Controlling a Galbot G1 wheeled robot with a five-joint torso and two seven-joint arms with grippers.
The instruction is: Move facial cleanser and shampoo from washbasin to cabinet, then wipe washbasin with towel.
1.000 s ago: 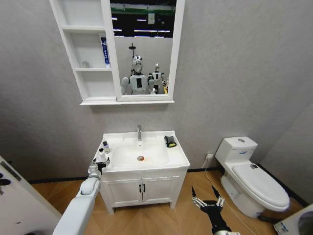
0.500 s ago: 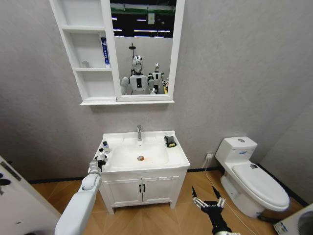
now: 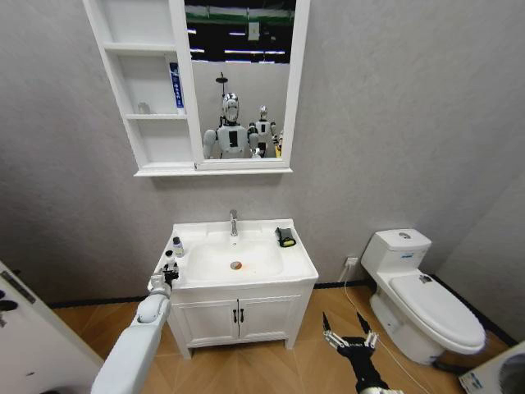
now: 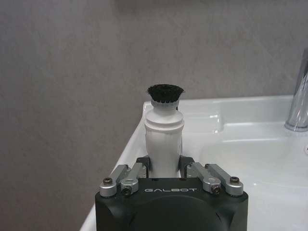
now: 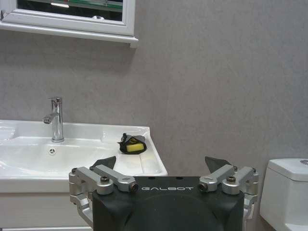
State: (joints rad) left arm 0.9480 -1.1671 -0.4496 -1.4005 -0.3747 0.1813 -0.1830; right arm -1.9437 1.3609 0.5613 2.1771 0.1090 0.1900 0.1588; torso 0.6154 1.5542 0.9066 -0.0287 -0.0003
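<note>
The white bottle point(image 4: 163, 139) with a black cap is pinched by the left hand point(image 4: 164, 166) at the washbasin's point(image 3: 299, 264) left edge; the right hand point(image 5: 162, 166) is held spread, low beside the toilet point(image 3: 426, 308).

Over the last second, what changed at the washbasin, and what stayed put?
The left gripper closed and rose slightly at the washbasin's left edge, fingers around the white bottle with the black cap. The towel, the blue tube on the cabinet shelf and the open right gripper kept their places.
</note>
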